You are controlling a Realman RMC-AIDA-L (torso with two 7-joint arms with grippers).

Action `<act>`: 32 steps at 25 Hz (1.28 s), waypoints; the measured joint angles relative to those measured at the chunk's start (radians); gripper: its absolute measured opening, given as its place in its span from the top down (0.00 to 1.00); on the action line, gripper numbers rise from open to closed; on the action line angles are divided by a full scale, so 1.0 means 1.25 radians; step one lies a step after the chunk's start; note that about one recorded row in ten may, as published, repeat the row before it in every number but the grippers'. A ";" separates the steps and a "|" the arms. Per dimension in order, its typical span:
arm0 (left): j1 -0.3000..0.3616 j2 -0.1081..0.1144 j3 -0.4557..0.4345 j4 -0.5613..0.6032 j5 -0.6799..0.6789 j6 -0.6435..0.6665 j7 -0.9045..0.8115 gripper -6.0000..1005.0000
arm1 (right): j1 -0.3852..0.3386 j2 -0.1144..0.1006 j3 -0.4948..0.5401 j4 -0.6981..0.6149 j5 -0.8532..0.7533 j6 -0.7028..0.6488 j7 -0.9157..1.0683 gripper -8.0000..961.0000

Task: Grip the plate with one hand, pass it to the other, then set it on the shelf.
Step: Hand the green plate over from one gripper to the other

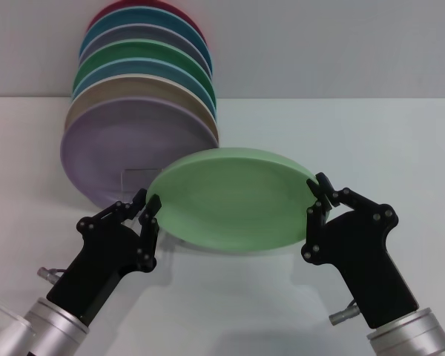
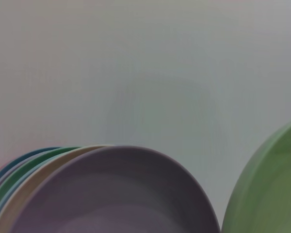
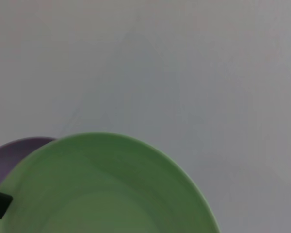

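Observation:
The pale mint-green plate (image 1: 233, 196) hangs tilted in the air between my two grippers. My right gripper (image 1: 319, 196) is shut on its right rim. My left gripper (image 1: 147, 200) is at the plate's left rim; I cannot see whether it touches. The plate fills the lower part of the right wrist view (image 3: 102, 189) and shows at the edge of the left wrist view (image 2: 271, 189). Part of the clear shelf (image 1: 139, 178) shows behind the plate's left edge, under a row of standing plates.
Several coloured plates stand in a row on the shelf at the back left, a lilac plate (image 1: 107, 152) foremost and a darker green plate (image 1: 144, 55) farther back. The lilac plate also shows in the left wrist view (image 2: 116, 194). The white tabletop (image 1: 371, 141) lies below.

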 joint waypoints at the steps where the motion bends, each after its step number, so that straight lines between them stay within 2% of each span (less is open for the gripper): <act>1: 0.000 0.000 0.000 0.000 0.000 0.000 0.000 0.88 | 0.000 0.000 0.000 0.000 0.000 0.000 0.000 0.98; 22: 0.004 -0.002 -0.002 -0.001 0.001 0.004 0.002 0.96 | 0.001 0.000 0.000 -0.003 0.000 0.009 0.000 0.98; 32: 0.023 -0.002 -0.040 -0.009 0.000 0.008 0.002 0.96 | 0.003 -0.004 -0.008 -0.004 -0.001 -0.003 0.006 0.90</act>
